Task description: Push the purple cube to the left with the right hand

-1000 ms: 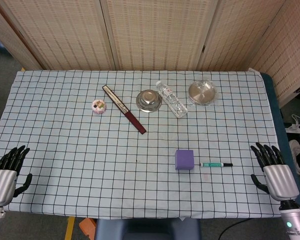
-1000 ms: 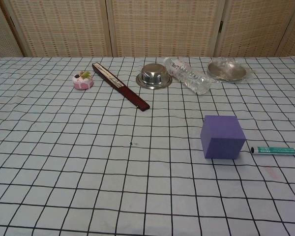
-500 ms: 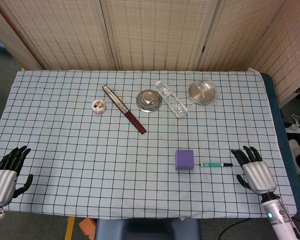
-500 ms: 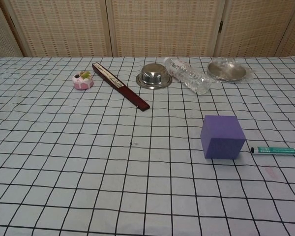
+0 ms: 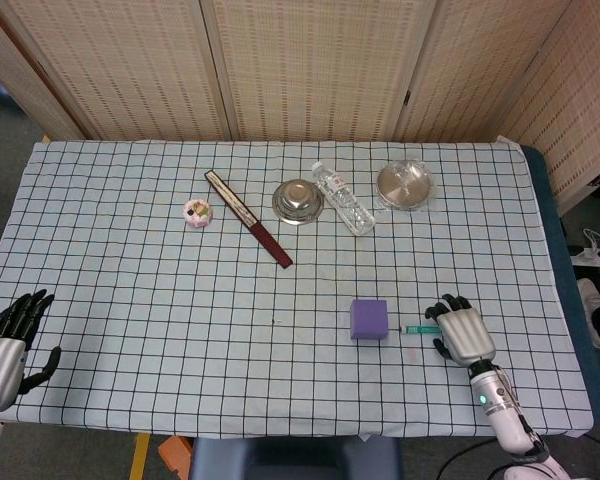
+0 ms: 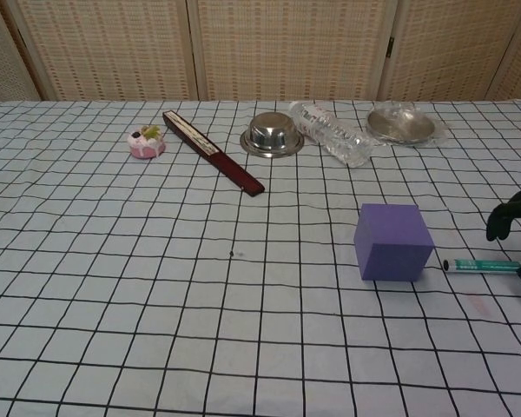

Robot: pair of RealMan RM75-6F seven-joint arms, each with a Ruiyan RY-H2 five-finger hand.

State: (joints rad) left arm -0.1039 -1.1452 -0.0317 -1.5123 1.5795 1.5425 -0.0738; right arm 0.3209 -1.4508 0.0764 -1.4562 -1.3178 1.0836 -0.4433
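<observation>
- Purple foam cube (image 5: 369,319) (image 6: 392,241): one, flat on the white tablecloth with a grid of black lines, touched by nothing; taken as landmark for all below.
- Right hand (image 5: 460,331) (image 6: 514,214): silver-backed with black fingers, one, to the right of the cube and apart from it, over the far end of the marker; fingers bent forward and a little spread, gripping nothing visible; only dark fingertips at the right edge in the chest view.
- Left hand (image 5: 7,343): one, far to the left of the cube at the near table edge, fingers apart and straight, holding nothing; seen only in the head view.
- Green-and-white marker pen (image 5: 420,329) (image 6: 486,266): one, lying just right of the cube, pointing at it, with a small gap between.
- Steel bowl (image 5: 297,200) (image 6: 271,135): one, upside down, well beyond the cube and slightly left.
- Clear plastic water bottle (image 5: 342,198) (image 6: 330,133): one, on its side, beyond the cube, just right of the bowl.
- Round metal lid (image 5: 405,185) (image 6: 403,124): one, beyond the cube and to the right.
- Dark red folded fan (image 5: 248,219) (image 6: 212,162): one, lying diagonally, beyond the cube and to the left.
- Small pink cake-shaped toy (image 5: 197,212) (image 6: 146,142): one, farthest left of the cube among the far-side items.
</observation>
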